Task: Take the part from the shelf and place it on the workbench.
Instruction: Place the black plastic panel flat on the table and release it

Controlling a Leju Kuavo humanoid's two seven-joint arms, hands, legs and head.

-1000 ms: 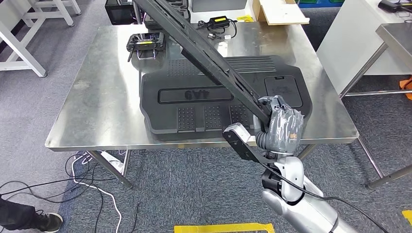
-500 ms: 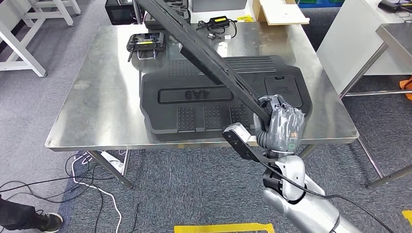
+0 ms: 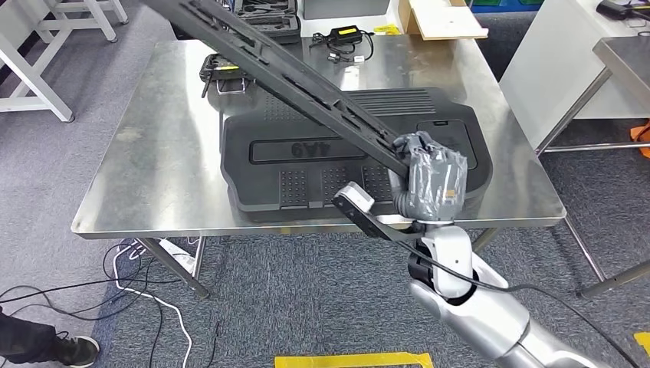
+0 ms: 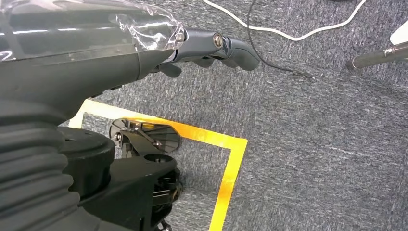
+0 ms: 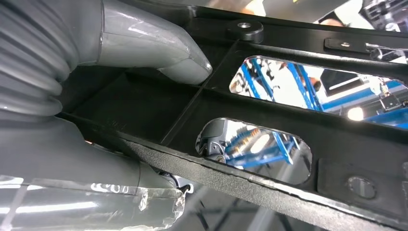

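Head view: right hand (image 3: 429, 180) gripped the long black part (image 3: 283, 73), slanted above the workbench (image 3: 153, 153) near its front edge. Left hand (image 4: 211, 45) hung over floor, fingers open, holding nothing. Best lowered level onto bare steel left of the black panel (image 3: 345, 153).

Robot hand (image 5: 72, 96) gripping black ribbed part (image 5: 269, 110), grey thumb pressed on it, oval cutouts beside.

1. Black remote controller (image 3: 228, 70) sits on my table's far left.
2. Black charger with yellow label (image 3: 345, 34) at far edge.
3. Cables (image 3: 115, 295) on carpet.
4. Yellow floor tape (image 4: 226, 168).
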